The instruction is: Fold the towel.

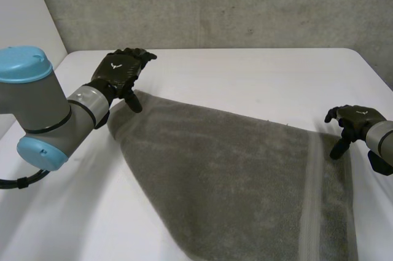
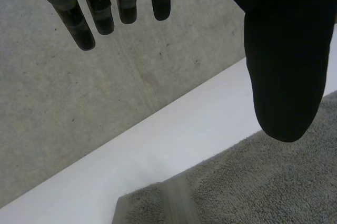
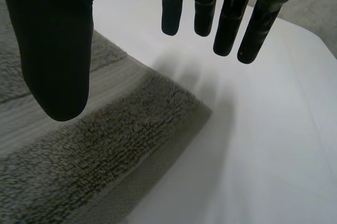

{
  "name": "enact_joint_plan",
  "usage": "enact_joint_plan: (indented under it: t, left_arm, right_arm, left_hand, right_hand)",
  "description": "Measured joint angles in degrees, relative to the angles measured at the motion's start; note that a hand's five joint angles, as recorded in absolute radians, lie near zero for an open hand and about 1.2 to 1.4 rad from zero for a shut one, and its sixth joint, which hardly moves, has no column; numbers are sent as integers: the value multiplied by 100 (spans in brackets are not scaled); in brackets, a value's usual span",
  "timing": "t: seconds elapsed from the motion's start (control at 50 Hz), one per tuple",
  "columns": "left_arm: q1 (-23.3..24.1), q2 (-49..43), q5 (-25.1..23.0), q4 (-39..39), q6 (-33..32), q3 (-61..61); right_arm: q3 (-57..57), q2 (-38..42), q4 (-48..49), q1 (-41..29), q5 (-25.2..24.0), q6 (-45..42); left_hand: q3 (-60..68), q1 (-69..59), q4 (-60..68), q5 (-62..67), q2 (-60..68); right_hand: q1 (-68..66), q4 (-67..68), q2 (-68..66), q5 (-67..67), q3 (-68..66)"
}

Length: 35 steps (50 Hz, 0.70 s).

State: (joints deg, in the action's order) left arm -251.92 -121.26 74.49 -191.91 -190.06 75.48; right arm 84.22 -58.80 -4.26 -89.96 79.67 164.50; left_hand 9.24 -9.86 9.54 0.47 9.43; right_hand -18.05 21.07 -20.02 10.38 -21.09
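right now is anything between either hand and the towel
Nothing visible does. The left hand is open at the towel's far left corner, the right hand open at its far right corner, with white table around.

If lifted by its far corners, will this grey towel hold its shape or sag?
Likely floppy: the towel lies flat and limp on the table, so lifted corners would probably leave the middle sagging. Its looped pile looks rough, so probably not slippery. Pushed, it would likely bunch rather than slide whole.

A grey towel [image 1: 233,181] lay spread flat on the white counter [image 1: 245,70], with counter showing beyond the towel's far edge.
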Motion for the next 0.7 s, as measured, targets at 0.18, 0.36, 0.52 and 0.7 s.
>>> enact_joint_plan:
  t: [0.18,0.36,0.52,0.7]
  left_arm:
    - [-15,5,4,2,2,25]
    - [-12,0,4,-2,1,59]
    - [-14,-3,4,-4,-2,80]
    - [-15,3,4,-4,2,86]
  right_arm:
    - [-16,329,340,53,-8,143]
    - [-135,637,548,50,-11,91]
    - [-257,775,574,51,-19,75]
    - [-287,835,569,52,-31,73]
  left_hand:
    - [0,0,0,0,0]
    - [0,0,0,0,0]
    - [0,0,0,0,0]
    - [0,0,0,0,0]
  right_hand:
    - [-133,169,-150,172,-149]
    - [-960,1099,-1227,1016,-1102]
    - [-1757,2319,-2409,1825,-2306]
    - [-1761,2396,-2442,1886,-2365]
